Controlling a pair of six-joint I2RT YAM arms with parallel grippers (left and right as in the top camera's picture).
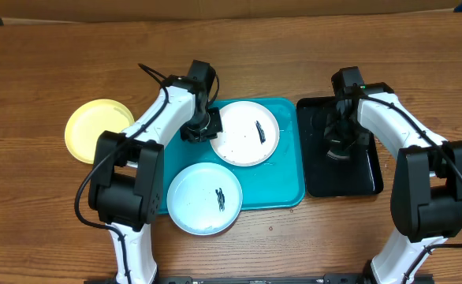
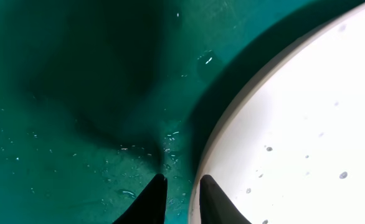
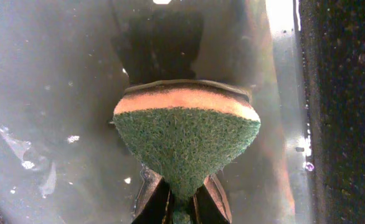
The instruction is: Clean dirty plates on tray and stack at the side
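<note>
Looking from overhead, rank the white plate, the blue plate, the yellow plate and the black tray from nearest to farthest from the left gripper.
1. The white plate, its rim right at the left gripper.
2. The blue plate, just below in the picture, toward the robot.
3. The yellow plate, off to the left.
4. The black tray, far right.

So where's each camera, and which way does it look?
Overhead: above the table, facing straight down at turquoise tray, black tray, both arms.
Left wrist: on left arm, facing down at tray floor and white plate rim; left tool shows.
Right wrist: on right arm, facing down into black tray; right tool pinches green sponge.
Shared: overhead and left wrist both show the white plate.
</note>
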